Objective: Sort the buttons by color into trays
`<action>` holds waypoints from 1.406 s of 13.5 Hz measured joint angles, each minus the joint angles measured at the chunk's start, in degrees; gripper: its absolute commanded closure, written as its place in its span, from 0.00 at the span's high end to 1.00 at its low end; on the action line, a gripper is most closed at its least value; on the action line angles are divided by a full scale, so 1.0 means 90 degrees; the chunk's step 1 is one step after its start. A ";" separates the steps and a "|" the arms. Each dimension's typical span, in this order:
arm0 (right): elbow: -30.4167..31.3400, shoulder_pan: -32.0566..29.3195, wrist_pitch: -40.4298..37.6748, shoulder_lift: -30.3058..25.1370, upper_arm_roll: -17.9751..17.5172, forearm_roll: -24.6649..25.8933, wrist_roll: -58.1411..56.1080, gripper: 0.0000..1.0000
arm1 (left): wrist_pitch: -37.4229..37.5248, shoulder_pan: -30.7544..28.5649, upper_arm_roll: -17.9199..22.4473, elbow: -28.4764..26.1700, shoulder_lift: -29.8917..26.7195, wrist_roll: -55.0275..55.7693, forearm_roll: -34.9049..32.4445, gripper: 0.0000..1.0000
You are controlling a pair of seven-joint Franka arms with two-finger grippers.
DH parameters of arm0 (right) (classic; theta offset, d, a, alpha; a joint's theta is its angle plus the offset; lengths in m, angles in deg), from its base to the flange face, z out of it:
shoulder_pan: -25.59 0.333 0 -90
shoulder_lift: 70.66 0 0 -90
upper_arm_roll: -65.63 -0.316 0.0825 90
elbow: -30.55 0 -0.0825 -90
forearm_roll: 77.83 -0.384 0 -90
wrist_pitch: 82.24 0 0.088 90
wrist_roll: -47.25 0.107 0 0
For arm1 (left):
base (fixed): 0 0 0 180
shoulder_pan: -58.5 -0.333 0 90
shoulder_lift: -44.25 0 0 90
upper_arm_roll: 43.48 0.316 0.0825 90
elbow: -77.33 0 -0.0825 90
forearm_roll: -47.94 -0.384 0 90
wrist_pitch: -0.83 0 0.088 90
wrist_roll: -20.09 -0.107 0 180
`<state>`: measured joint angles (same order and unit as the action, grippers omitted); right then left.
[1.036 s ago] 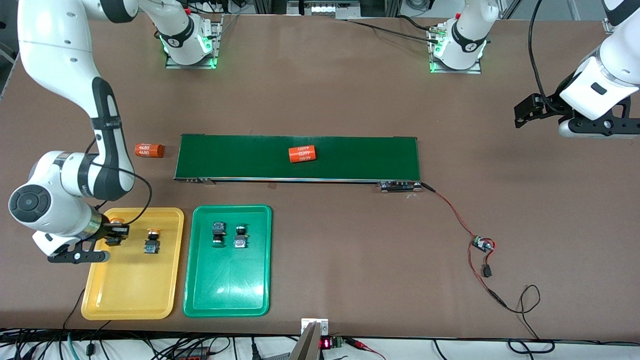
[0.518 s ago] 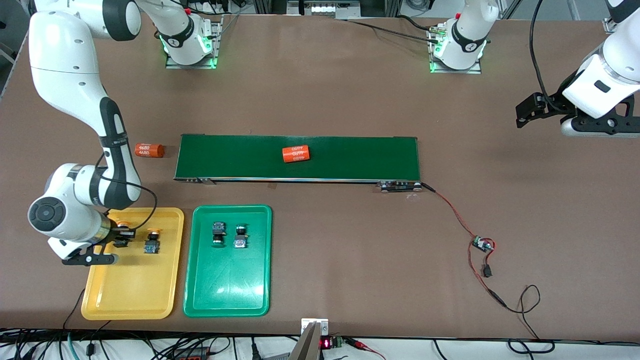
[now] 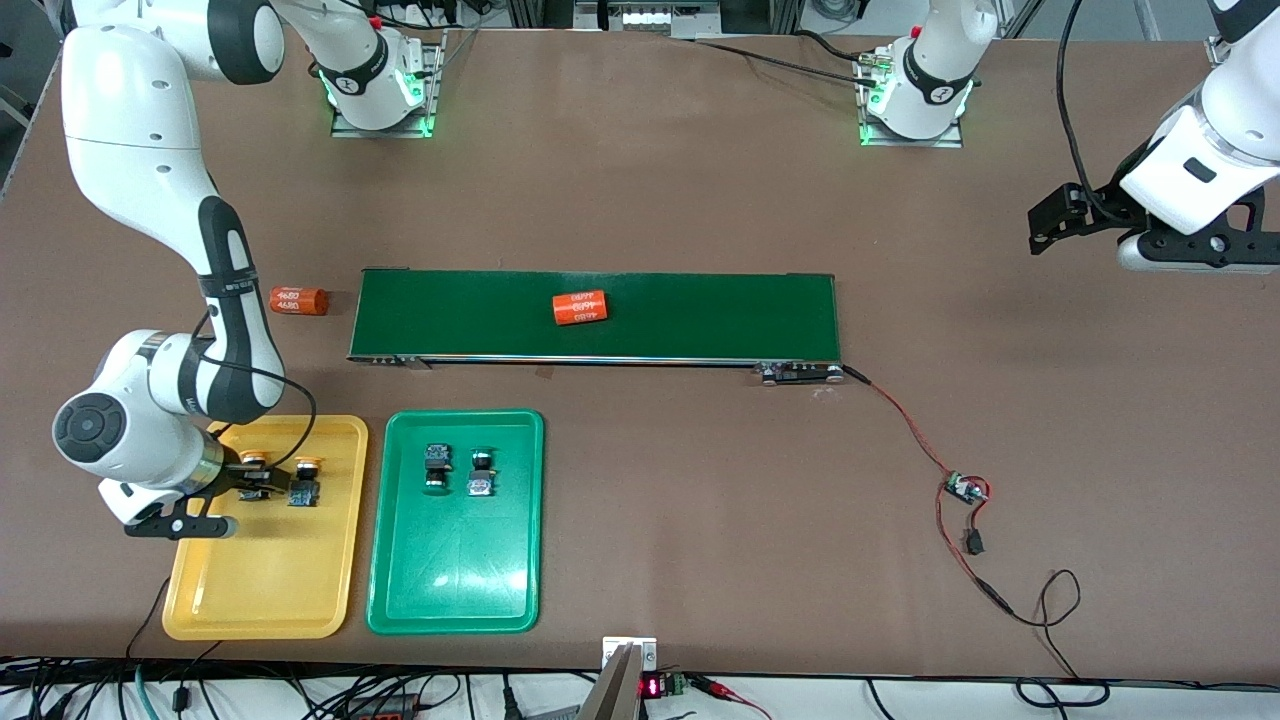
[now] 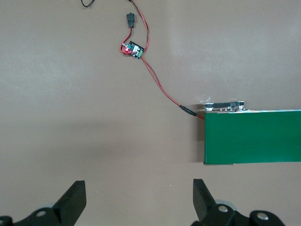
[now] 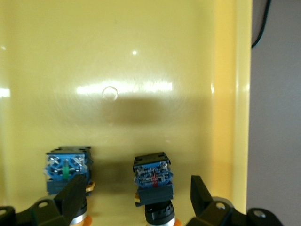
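Observation:
Two buttons with yellow-orange caps lie in the yellow tray (image 3: 260, 590). One button (image 3: 254, 462) (image 5: 153, 176) rests on the tray floor (image 5: 141, 56) between the fingers of my right gripper (image 3: 250, 482) (image 5: 136, 197), which is open with a gap on each side of it. The other yellow-capped button (image 3: 304, 487) (image 5: 67, 169) lies just beside it. In the green tray (image 3: 455, 580) lie two green-capped buttons (image 3: 437, 466) (image 3: 481, 472). My left gripper (image 3: 1045, 225) (image 4: 138, 195) waits open and holds nothing, over bare table at the left arm's end.
A long dark-green conveyor belt (image 3: 700, 315) (image 4: 254, 136) crosses the middle of the table with an orange cylinder (image 3: 580, 308) on it. Another orange cylinder (image 3: 299, 299) lies off the belt's end toward the right arm. A small circuit board (image 3: 965, 489) (image 4: 133, 48) trails red wires.
My right gripper has opened and let go of the yellow-capped button in the yellow tray, beside the other one. The orange cylinder on the belt has travelled toward the right arm's end.

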<state>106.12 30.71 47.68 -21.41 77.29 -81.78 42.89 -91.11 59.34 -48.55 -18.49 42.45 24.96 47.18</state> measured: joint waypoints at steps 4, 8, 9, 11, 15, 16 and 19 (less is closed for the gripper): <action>-0.0145 0.0024 -0.0929 -0.0914 -0.0276 -0.0029 0.0000 1.00 | 0.0004 0.0000 -0.0029 0.0013 0.0002 0.0000 0.0000 1.00; -0.0150 0.0088 -0.2245 -0.1905 -0.0535 -0.0030 0.0003 1.00 | 0.0007 0.0000 -0.0039 0.0030 0.0002 0.0000 0.0000 1.00; -0.0144 0.0122 -0.2539 -0.2098 -0.0542 -0.0029 0.0003 1.00 | 0.0007 0.0000 -0.0040 0.0042 0.0002 0.0000 0.0000 1.00; -0.0137 0.0133 -0.2965 -0.2369 -0.0534 -0.0020 0.0003 1.00 | 0.0008 0.0000 -0.0040 0.0055 0.0002 0.0000 0.0000 1.00; -0.0205 0.0103 -0.4036 -0.2712 -0.0454 0.0205 0.0001 1.00 | 0.0050 0.0000 -0.0041 0.0059 0.0002 0.0000 0.0000 1.00; -0.0241 0.0106 -0.4245 -0.2859 -0.0455 0.0310 0.0002 1.00 | 0.0053 0.0000 -0.0041 0.0060 0.0002 0.0000 0.0000 1.00; -0.0107 0.0107 -0.4525 -0.3456 -0.0455 0.0346 0.0004 1.00 | 0.0059 0.0000 -0.0041 0.0063 0.0003 0.0000 0.0000 1.00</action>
<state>105.16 31.67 6.95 -52.51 73.19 -78.67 42.92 -90.58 59.34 -48.92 -17.92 42.47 24.95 47.18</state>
